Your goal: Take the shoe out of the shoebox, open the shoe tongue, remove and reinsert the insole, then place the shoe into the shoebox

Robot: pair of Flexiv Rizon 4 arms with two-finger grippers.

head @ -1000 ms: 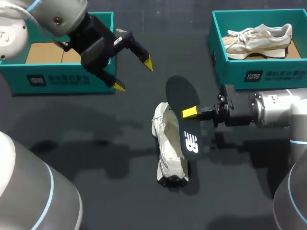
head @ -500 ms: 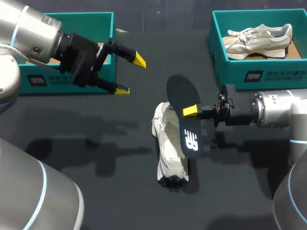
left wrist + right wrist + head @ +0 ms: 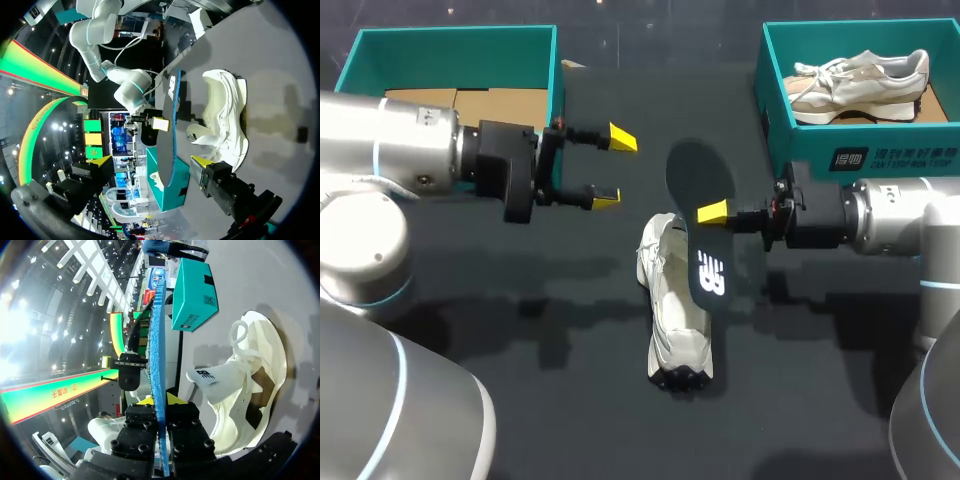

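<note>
Dark table (image 3: 520,400). White shoe (image 3: 672,320) out of its box, lying lengthwise mid-table, tongue flopped out of the opening. Well apart from both boxes and from the near edge; wide gap on its left side toward the left arm.

Left shoebox (image 3: 455,38) at the far left corner, teal, cardboard showing inside. Right shoebox (image 3: 880,158) at the far right corner, teal, holding a beige shoe (image 3: 860,80). Broad lane between the two boxes along the far edge.

Insole (image 3: 703,240) dark, logo face up, blue edge showing in the right wrist view. Held roughly flat above the table, just beside and over the shoe's right flank. Touching the shoe or not: cannot tell.

Right gripper (image 3: 713,212) level, in from the right, fingers clamped on the insole from both faces, about mid-length. Wrist just in front of the right shoebox's front wall, tight there.

Left gripper (image 3: 614,168) level, in from the left, forearm lying across the front of the left shoebox. Fingers spread wide, tips pointing at the insole, apart from it by a plain gap. In the left wrist view, insole edge-on ahead between the spread tips, shoe just beside it on the table.
</note>
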